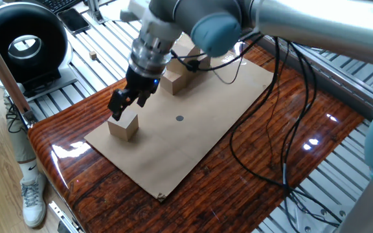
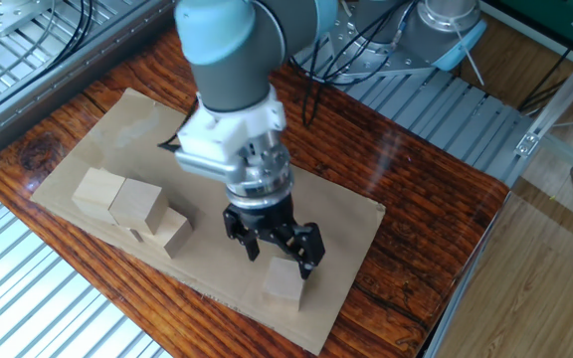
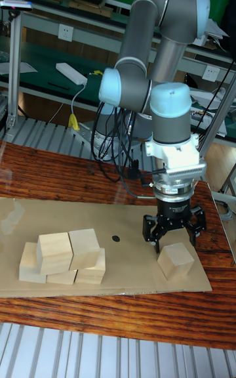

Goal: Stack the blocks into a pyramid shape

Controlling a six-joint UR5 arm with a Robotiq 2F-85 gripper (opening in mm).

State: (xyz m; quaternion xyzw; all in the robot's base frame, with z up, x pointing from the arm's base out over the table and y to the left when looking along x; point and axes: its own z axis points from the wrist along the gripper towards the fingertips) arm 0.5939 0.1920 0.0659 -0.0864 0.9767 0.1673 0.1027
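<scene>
Black two-finger gripper [image 3: 175, 236] spread open, empty, just above lone light tan wooden cube [image 3: 176, 260] on brown cardboard sheet [image 1: 199, 123]; stepped pile of matching tan cubes [image 3: 60, 257] well apart from fingers.

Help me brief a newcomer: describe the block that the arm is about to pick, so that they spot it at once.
Find the cardboard sheet on the wooden table. At one end sits a pile of tan cubes; the lone cube lies at the other end, under the gripper with its jaws open, touching no other block.
</scene>
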